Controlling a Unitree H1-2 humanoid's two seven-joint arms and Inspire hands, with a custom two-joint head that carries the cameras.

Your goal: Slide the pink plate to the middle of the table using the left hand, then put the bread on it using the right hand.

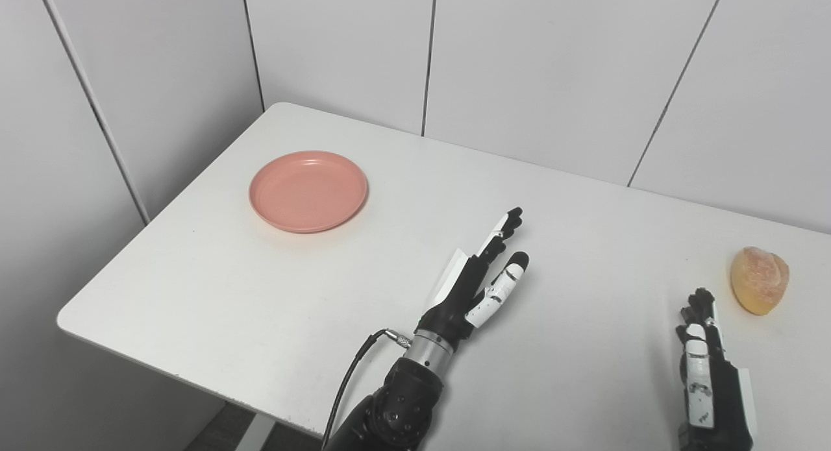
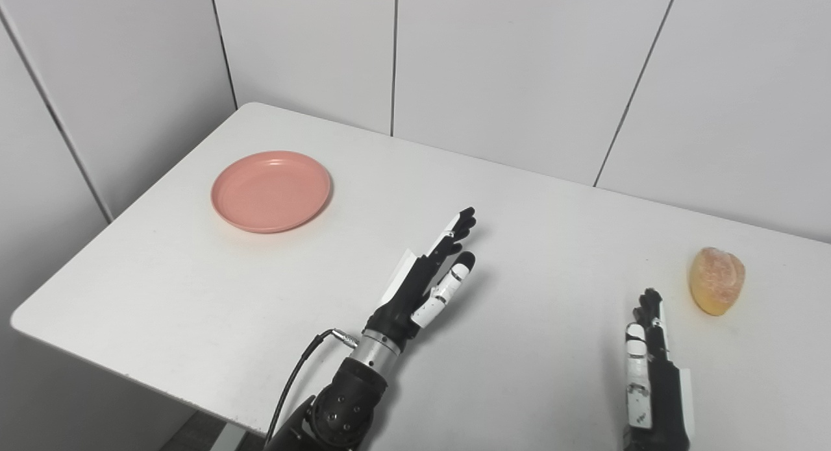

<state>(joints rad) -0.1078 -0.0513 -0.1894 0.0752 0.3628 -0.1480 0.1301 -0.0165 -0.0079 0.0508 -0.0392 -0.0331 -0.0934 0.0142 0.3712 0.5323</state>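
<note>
Plate first: I am seeing the pink plate sitting flat and empty toward the far left corner of the table, so the slide to the middle is not yet done. Taking that plate as my landmark, the left hand is hovering well to its right and nearer to me, over bare tabletop, apart from the rim. It is released, fingers stretched out straight and a little apart, thumb splayed to the side, holding nothing. I am reading that flat, extended pose as preparation for a push or a hook on the plate edge, not a pinch, since a shallow dish like this is easier to drag than to lift.

Far to the right of the plate, near the table's right side, the bread is lying on its own, a small rounded golden roll. The right hand is waiting just short of it, nearer to me and slightly toward the plate's side, not touching. Its fingers are pointing up and forward and it is grasping nothing; I am judging it released too, parked close so the pick can follow quickly.

My next move is calling for the left hand to travel back toward the plate and get beyond its far-left rim.
</note>
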